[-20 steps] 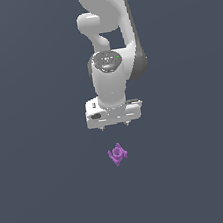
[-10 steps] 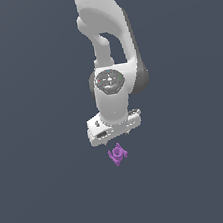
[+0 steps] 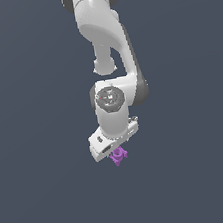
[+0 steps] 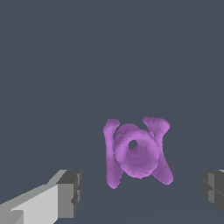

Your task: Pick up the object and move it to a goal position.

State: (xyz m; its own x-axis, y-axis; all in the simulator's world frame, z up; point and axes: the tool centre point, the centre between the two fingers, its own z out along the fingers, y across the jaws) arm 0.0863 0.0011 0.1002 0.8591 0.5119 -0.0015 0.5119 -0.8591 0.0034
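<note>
Grey table point(image 3: 32, 145) fills the exterior view, with nothing else on it that I can see; near the middle the white arm point(image 3: 104, 44) reaches down, and the small purple object point(image 3: 118, 155) lies on the table just under the white fingers point(image 3: 114, 151), peeking out below them.

From the wrist view, going across: one dark finger pad point(image 4: 70, 194) on one side; then the purple object point(image 4: 136, 151) in the gap, closer to the middle than to either pad; then the other pad point(image 4: 213, 191) far over at the edge.

The step in hand looks like getting low enough to grab; to do it well, the arm should go straight down so the lumpy object sits evenly between both pads, then squeeze slowly, since the bumps could make it slip or roll.

The fingers are spread wide apart; they hold nothing and touch nothing.
</note>
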